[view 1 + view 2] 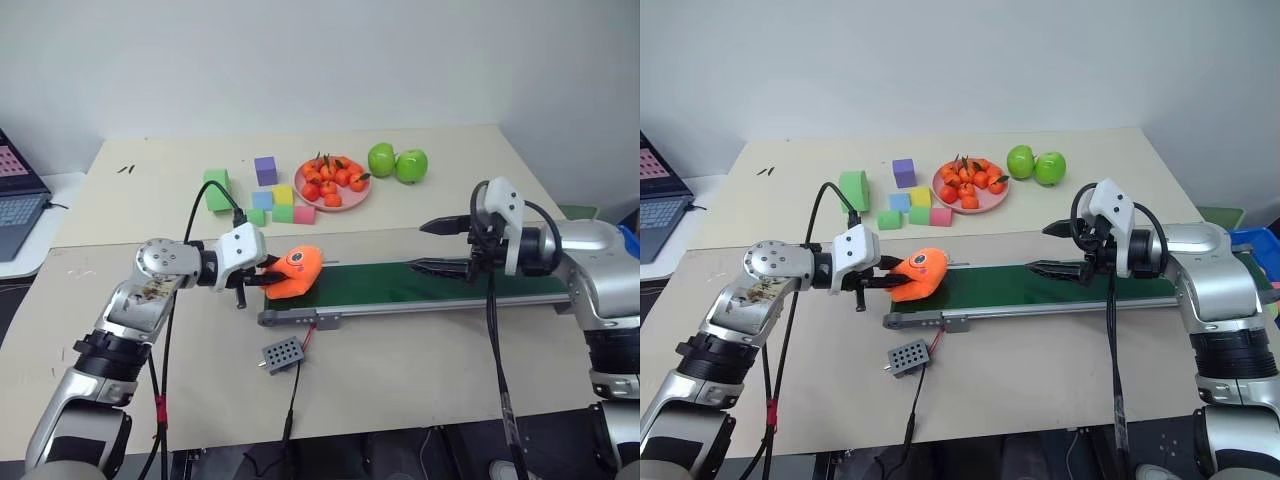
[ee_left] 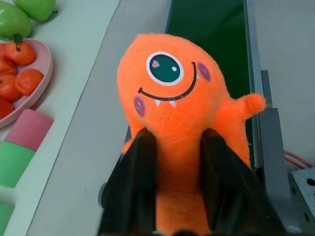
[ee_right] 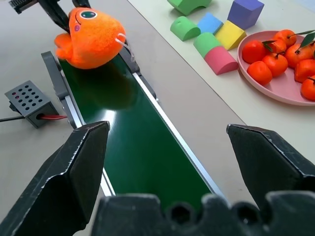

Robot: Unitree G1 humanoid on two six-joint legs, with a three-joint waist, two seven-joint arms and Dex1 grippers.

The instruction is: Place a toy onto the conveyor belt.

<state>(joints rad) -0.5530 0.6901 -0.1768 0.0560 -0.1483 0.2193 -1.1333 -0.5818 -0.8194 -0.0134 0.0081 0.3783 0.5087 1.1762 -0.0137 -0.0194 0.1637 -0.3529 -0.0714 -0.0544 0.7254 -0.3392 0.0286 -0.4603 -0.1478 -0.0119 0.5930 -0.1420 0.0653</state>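
Toy (image 1: pixel 295 271) is sitting at the belt's left end, roughly 9 o'clock of the conveyor belt (image 1: pixel 450 282), straight out ahead of the left gripper (image 2: pixel 177 147), whose jaws are flanking its rear, slightly parted and touching the plush. Whether it's resting on the belt I can't tell. Right gripper (image 3: pixel 167 147) is hanging wide open with nothing in it over the belt's middle stretch, well apart from the toy, so the left arm is nearer

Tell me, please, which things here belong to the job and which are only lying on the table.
Belong to the job:
- orange plush toy, between the left gripper's jaws at the belt's end
- green conveyor belt
- grey control box

Only lying about:
- foam blocks
- pink plate of small oranges
- two green apples
- laptop
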